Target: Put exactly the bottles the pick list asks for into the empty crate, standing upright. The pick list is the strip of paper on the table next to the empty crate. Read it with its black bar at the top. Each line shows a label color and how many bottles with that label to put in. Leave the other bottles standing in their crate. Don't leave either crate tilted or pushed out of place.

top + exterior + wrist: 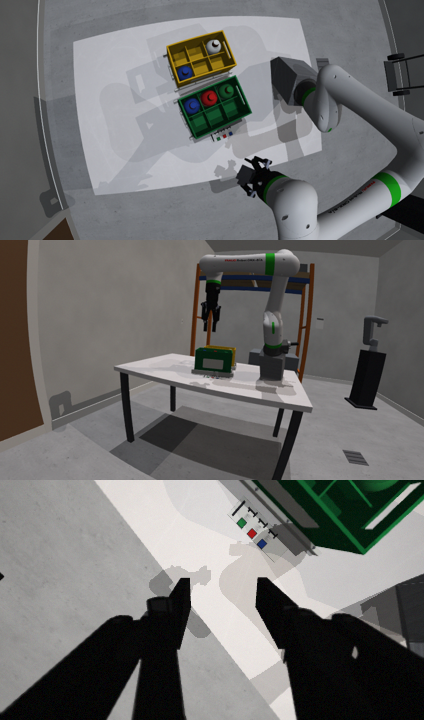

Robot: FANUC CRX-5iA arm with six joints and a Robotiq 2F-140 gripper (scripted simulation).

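Note:
My gripper (254,176) (209,329) (223,592) is partly open and empty, high up beyond the pick list's side of the table. The pick list (221,137) (248,524) beside the green crate reads green 1, red 1, blue 1. The green crate (223,125) (198,361) (350,540) stands level; a blue bottle (191,107), a red bottle (208,98) and a green bottle (226,91) stand upright in its row nearer the yellow crate. Its other row is empty. The yellow crate (208,75) (233,355) holds an upright white bottle (213,47) and blue bottle (184,73).
The crates sit close together in low metal frames. The arm's grey base block (284,80) (272,367) stands on the table (98,65) (148,366) to the crates' right. A shelf rack (309,314) stands behind the table.

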